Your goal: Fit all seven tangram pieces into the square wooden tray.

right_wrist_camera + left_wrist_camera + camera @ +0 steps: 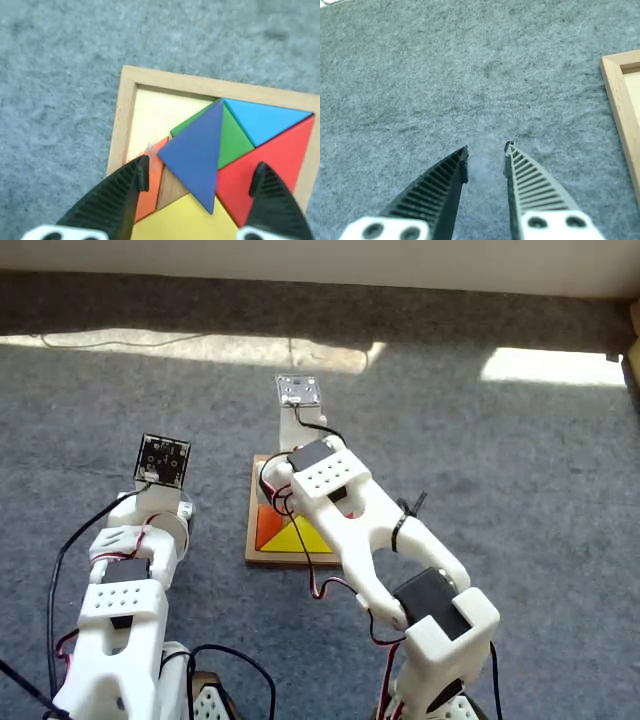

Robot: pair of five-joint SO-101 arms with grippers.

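Right wrist view: the square wooden tray [131, 82] is seen lying flat on the grey carpet [55, 100]. The tangram pieces are gathered toward the gripper's side of it, and a stretch of its pale floor is left bare at one corner. A light blue triangle [262, 122] is set against one rim, a red triangle [272, 160] is laid just beside it, and a yellow triangle [182, 222] is placed next to the red one. A green piece [235, 142] is partly covered by a dark blue triangle [197, 150], which is laid across the other pieces rather than seated flat among them. An orange piece [150, 197] is lodged by the rim and partly hidden behind a finger. Whether the wood-coloured patch between orange and yellow is a piece or tray floor cannot be told.

The right gripper [200, 167] is held above the tray with its jaws spread wide. The dark blue triangle is framed between them and touched by neither finger.

From the high view, the tray [250, 540] is found near the middle of the carpet, largely covered by the right arm [350, 500]. The left arm [130, 570] is placed beside the tray, apart from it.

Through the left wrist view, the left gripper [486, 147] is held over bare carpet with its jaws parted by a narrow gap and nothing gripped. A corner of the tray [615, 95] is seen off to one side, clear of the fingers.
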